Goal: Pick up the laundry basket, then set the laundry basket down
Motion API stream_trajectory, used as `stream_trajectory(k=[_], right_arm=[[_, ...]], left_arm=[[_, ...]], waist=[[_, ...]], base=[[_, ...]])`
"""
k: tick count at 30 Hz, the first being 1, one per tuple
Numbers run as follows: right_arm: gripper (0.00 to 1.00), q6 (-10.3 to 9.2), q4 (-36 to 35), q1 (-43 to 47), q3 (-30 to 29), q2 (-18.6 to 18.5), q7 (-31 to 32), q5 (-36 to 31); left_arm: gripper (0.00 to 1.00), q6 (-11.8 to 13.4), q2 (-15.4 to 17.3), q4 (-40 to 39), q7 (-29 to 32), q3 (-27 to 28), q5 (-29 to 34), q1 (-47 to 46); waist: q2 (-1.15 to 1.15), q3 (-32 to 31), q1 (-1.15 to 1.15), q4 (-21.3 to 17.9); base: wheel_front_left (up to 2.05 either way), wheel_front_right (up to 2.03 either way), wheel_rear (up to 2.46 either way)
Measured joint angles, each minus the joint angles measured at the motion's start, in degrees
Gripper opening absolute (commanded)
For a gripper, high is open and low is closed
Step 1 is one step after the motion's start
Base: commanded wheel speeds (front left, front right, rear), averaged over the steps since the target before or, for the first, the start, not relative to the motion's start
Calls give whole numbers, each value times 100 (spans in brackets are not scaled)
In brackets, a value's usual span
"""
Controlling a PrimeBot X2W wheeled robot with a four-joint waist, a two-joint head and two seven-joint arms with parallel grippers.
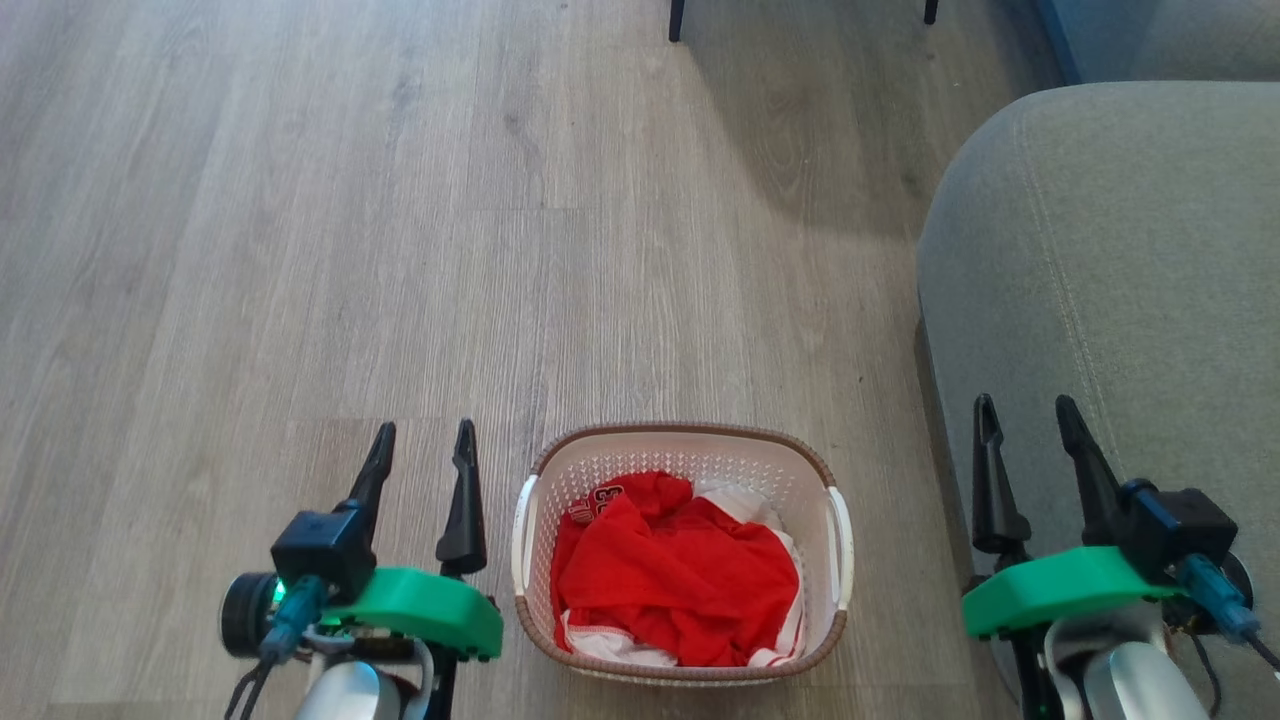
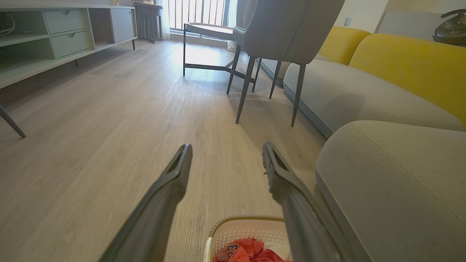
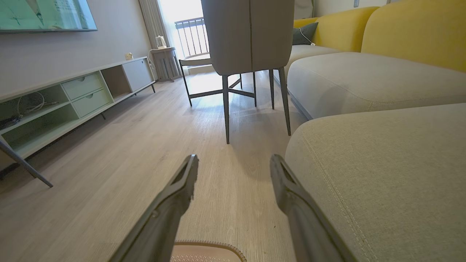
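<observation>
status: laundry basket resting on floor, both claws released

the laundry basket (image 1: 682, 433) is sitting on the wood-look floor (image 1: 300, 250), low in the centre of the head view, between the two grippers. a red garment (image 1: 680, 585) is lying bunched inside it over a white garment (image 1: 742, 502).

markings: white block characters are showing on a fold of the red garment (they are reading roughly as "23" in the left wrist view, but the fold is cutting them off, so the full print cannot be read). no brand or label is showing on the basket.

the left gripper (image 1: 425, 430) is hanging just beside the basket's left handle, fingers spread and holding nothing. the right gripper (image 1: 1026, 402) is hanging to the right of the basket, apart from the right handle, fingers likewise spread and empty, and is overlapping the edge of the grey sofa (image 1: 1110, 280).

surroundings: the sofa is standing close to the basket's right side. a grey chair (image 2: 287, 29) on thin dark legs is standing further ahead. a low cabinet (image 2: 54, 36) with drawers is running along the far left wall.
</observation>
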Motion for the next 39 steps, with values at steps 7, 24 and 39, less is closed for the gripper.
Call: stream_trajectory(k=[7,24,39], right_arm=[[0,-1,410,77,13,7,12,0],[0,-1,563,180,-11,12,198,1062],[0,-1,659,131,-86,2,398,1968]], left_arm=[[0,-1,4,380,2,-15,-24,137],[0,-157,29,478,212,96,-1080,300],[0,-263,42,548,405,275,-1981,207]], waist=[[0,-7,0,1],[0,-46,0,-56],[0,-78,0,-103]], base=[[0,0,0],[0,0,0],[0,0,0]])
